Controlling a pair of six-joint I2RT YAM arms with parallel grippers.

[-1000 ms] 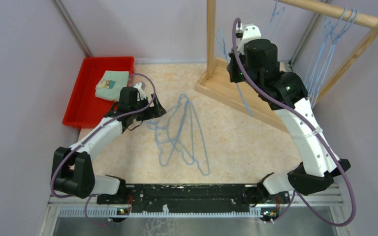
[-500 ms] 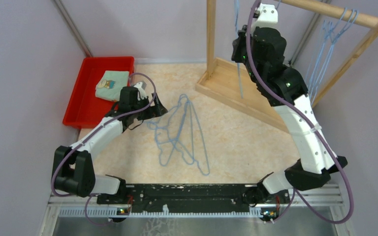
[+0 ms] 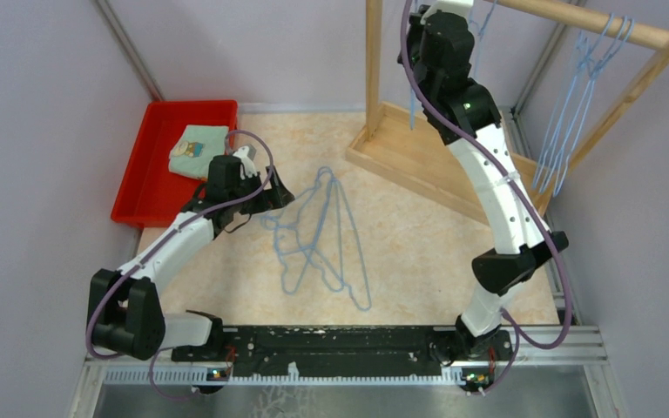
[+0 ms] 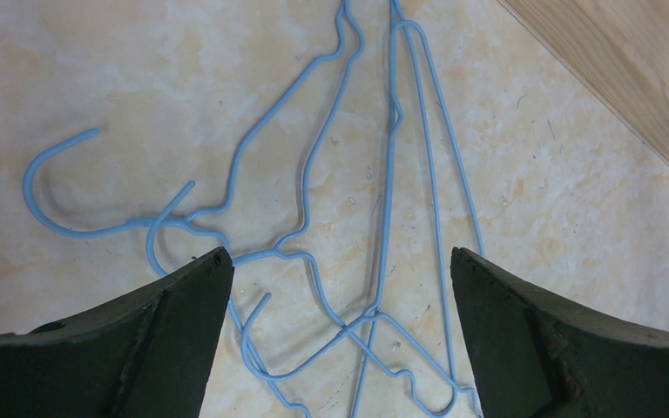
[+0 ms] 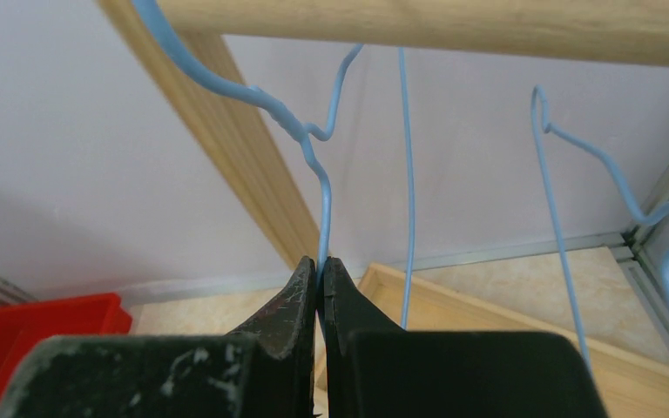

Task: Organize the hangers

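Right gripper (image 5: 320,261) pinched a blue wire hanger (image 5: 326,209) just below the wooden rail (image 5: 488,30); the hook needed seating fully over it before any release.

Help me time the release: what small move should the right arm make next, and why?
Probably ease the right gripper slightly down: it is shut on a hanger whose hook reaches the wooden rod, and whether it rests there is unclear.

Left arm (image 3: 179,239): reaching forward, low, elbow bent.
Left gripper (image 4: 340,261): pointing down, fingers spread wide.
Right arm (image 3: 496,187): raised high, almost fully extended.
Right gripper (image 5: 320,266): fingertips pinched on a light-blue wire hanger (image 5: 327,218) that rises above them.
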